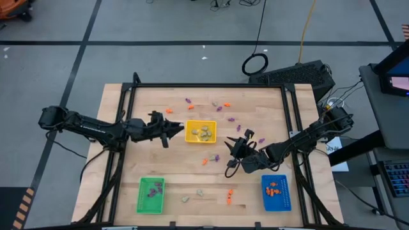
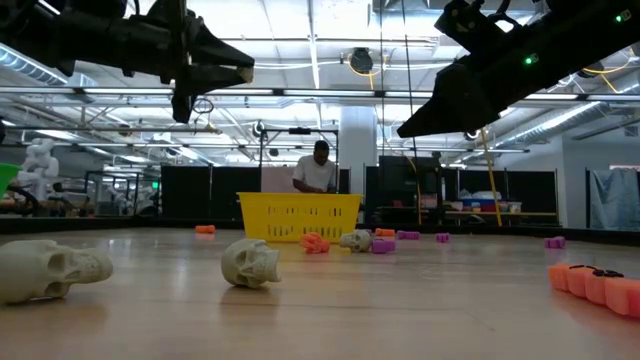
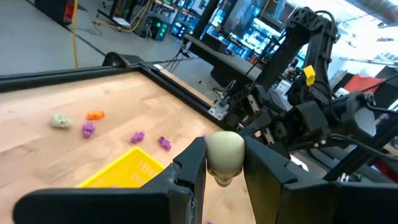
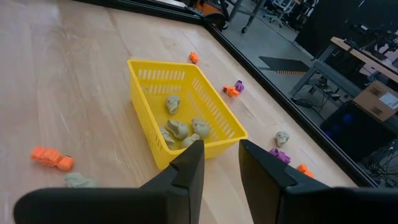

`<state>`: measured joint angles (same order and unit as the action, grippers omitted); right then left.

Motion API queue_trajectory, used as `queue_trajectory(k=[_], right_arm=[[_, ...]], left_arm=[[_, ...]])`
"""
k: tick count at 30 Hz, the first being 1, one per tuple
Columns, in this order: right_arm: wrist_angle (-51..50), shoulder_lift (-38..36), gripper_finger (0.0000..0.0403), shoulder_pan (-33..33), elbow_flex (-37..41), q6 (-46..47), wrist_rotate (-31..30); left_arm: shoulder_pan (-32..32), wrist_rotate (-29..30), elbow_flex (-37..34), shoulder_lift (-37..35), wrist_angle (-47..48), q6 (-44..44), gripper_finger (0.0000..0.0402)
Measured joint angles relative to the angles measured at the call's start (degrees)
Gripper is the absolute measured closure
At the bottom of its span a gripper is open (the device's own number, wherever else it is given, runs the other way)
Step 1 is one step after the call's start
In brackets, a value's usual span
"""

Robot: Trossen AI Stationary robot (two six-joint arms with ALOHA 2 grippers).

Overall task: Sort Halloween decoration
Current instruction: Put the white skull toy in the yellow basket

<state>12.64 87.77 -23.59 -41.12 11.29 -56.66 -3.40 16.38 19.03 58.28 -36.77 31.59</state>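
Small orange, purple and pale beige Halloween trinkets lie scattered on the wooden table [image 1: 255, 102]. My left gripper [image 1: 177, 131] hovers level beside the left edge of the yellow tray [image 1: 189, 126], shut on a pale beige skull [image 3: 224, 152]. The yellow tray holds several beige skulls [image 4: 177, 129]. My right gripper [image 4: 221, 165] hovers right of that tray, tipped slightly down toward it. It is open, with nothing between its fingers. In the high view it is the right gripper [image 1: 235, 145]. My left gripper pinches the beige skull by its two sides [image 3: 211, 149] between its two fingers [image 3: 189, 168]. The fingers come level from the table's left. The skull is lifted clear of the table, its rounded crown up and its jaw end hanging below.
A green tray [image 1: 142, 203] with purple pieces stands at the near left. A blue tray [image 1: 285, 203] with orange pieces stands at the near right. Two beige skulls [image 2: 250, 262] and two orange pieces [image 2: 595, 280] lie near the front edge. A person [image 2: 318, 170] stands beyond the table.
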Motion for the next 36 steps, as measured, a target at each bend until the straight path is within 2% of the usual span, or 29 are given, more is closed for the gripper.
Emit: queue_trajectory(k=[9, 18, 28, 33, 36], right_arm=[[0.0, 0.0, 0.0314, 0.0, 0.0, 0.0, 0.0], [0.0, 0.0, 0.0314, 0.0, 0.0, 0.0, 0.0], [0.0, 0.0, 0.0314, 0.0, 0.0, 0.0, 0.0], [0.0, 0.0, 0.0314, 0.0, 0.0, 0.0, 0.0], [0.1, 0.0, 0.0314, 0.0, 0.0, 0.0, 0.0]], left_arm=[[0.0, 0.0, 0.0, 0.0, 0.0, -2.7, 0.0311], [0.0, 0.1, 0.0, 0.0, -0.3, -33.6, 0.0311], [0.1, 0.9, 1.7, 0.0, -2.6, -35.6, 0.0311], [2.3, 1.0, 4.4, 1.5, 1.3, -40.6, 0.0311], [4.4, -0.5, 6.7, 2.8, 3.4, -40.5, 0.0311]])
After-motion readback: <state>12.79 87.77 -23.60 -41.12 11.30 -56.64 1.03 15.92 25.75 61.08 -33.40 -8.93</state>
